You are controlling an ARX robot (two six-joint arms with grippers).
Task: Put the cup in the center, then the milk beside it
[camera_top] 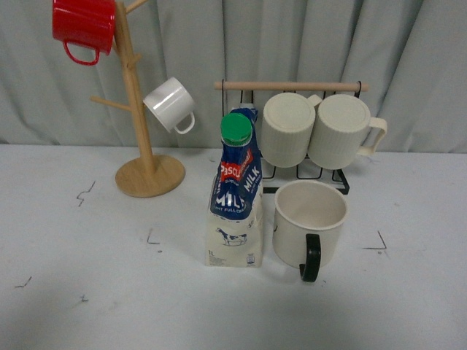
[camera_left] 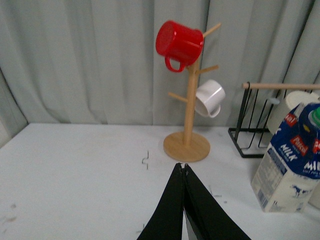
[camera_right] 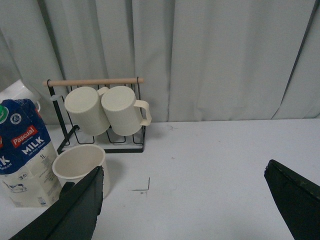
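The cup (camera_top: pixel 308 222), a wide cream mug with a black loop handle, stands upright on the white table, handle toward the front; it also shows in the right wrist view (camera_right: pixel 80 165). The milk (camera_top: pixel 235 197), a blue and cream carton with a green cap, stands right next to it on its left, also in the left wrist view (camera_left: pixel 291 160) and the right wrist view (camera_right: pixel 24 155). My left gripper (camera_left: pixel 183 166) is shut and empty, high over the table short of the wooden stand. My right gripper (camera_right: pixel 184 177) is open wide and empty, apart from the cup. Neither arm shows in the front view.
A wooden mug tree (camera_top: pixel 139 109) at back left holds a red mug (camera_top: pixel 84 28) and a small white mug (camera_top: pixel 171 104). A black wire rack (camera_top: pixel 306 138) behind the cup holds two ribbed cream mugs (camera_top: pixel 288 130). Small black corner marks (camera_top: pixel 378 244) lie on the table.
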